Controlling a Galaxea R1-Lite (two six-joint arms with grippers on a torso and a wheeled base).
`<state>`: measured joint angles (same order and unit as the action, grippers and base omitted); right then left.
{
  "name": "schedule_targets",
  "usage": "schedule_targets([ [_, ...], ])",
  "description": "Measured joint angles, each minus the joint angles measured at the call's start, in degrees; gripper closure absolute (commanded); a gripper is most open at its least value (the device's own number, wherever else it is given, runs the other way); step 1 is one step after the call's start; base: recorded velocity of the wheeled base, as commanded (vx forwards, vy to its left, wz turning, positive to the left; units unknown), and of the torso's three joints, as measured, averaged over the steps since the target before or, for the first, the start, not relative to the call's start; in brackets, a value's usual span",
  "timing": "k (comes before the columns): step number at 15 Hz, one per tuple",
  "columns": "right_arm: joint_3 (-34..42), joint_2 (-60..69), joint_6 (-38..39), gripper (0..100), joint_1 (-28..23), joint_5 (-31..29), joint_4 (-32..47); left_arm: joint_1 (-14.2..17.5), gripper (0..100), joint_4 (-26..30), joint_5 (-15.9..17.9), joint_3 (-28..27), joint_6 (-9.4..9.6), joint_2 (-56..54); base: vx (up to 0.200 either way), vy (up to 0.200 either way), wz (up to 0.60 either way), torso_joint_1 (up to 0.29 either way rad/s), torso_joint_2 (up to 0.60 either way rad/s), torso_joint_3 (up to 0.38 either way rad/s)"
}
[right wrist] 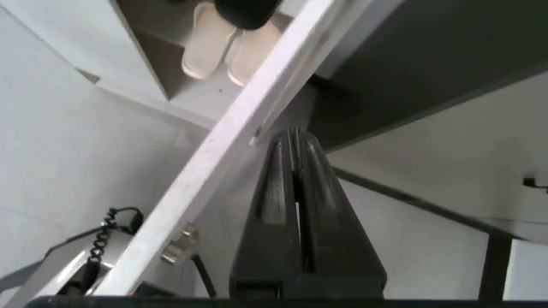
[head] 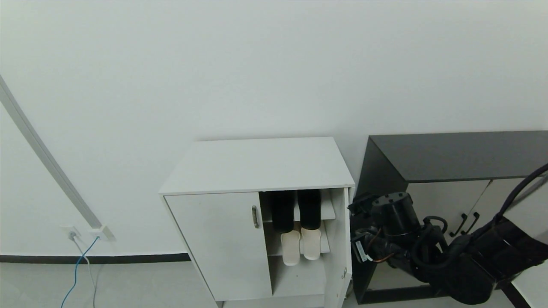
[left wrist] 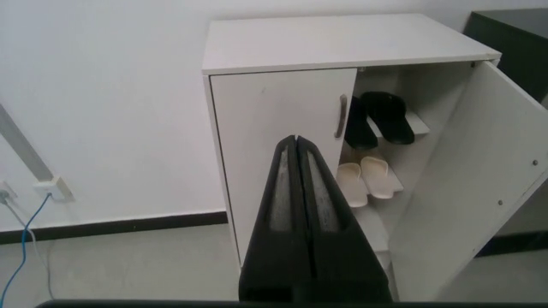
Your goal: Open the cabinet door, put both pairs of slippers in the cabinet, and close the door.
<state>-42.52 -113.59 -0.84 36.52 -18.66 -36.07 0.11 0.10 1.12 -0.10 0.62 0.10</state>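
Cabinet (head: pixel 257 164): a white two-door unit standing on the floor against the white wall (head: pixel 274 64). Its left door (head: pixel 214 239) is shut and carries a vertical metal handle (head: pixel 255 217) at its inner edge. The right door (head: pixel 340 239) is swung outward and exposes the shelves on the right side. The black slippers (head: pixel 295 209) lie side by side on the upper shelf. The white slippers (head: pixel 299 246) lie side by side on the shelf directly below, and they reach the front edge of that shelf. The compartment under them holds nothing visible. The left gripper (left wrist: pixel 296 141) has its fingers pressed together and holds nothing. It is in front of the cabinet, well apart from it, and points toward the shut left door. The right gripper (right wrist: pixel 296 135) also has its fingers together and holds nothing. Its tip is just beside the open right door, on the side away from the shelves; contact with the door cannot be confirmed. The right arm (head: pixel 394 218) is between the open door and a black sideboard (head: pixel 462 154) that stands immediately right of the cabinet. A wall socket (head: pixel 70 233) with a blue cable (head: pixel 79 265) is low on the wall, left of the cabinet.
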Motion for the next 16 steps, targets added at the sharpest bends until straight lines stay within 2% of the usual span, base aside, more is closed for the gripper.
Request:
schedule_targets([
  [3, -0.6, -2.2, 1.5, 100, 0.9, 1.5, -1.7, 0.0, 100, 0.0, 0.0, 0.0, 0.0, 0.0, 0.0, 0.0, 0.0, 0.0, 0.0, 0.0],
  [6, -1.5, -4.9, 6.1, 100, 2.2, 3.4, -8.5, 0.1, 100, 0.0, 0.0, 0.0, 0.0, 0.0, 0.0, 0.0, 0.0, 0.0, 0.0, 0.0],
  [11, -0.5, -6.4, 6.6, 100, 2.6, 7.9, -13.9, 0.0, 100, 0.0, 0.0, 0.0, -0.02, 0.0, 0.0, 0.0, 0.0, 0.0, 0.0, 0.0],
  [13, 2.2, -6.6, 6.6, 100, 2.5, 14.6, -20.6, 0.0, 100, 0.0, 0.0, 0.0, 0.0, 0.0, 0.0, 0.0, 0.0, 0.0, 0.0, 0.0],
  [16, 9.0, -8.4, 6.5, 100, 2.2, 24.8, -39.2, 0.1, 100, 0.0, 0.0, 0.0, 0.0, 0.0, 0.0, 0.0, 0.0, 0.0, 0.0, 0.0],
])
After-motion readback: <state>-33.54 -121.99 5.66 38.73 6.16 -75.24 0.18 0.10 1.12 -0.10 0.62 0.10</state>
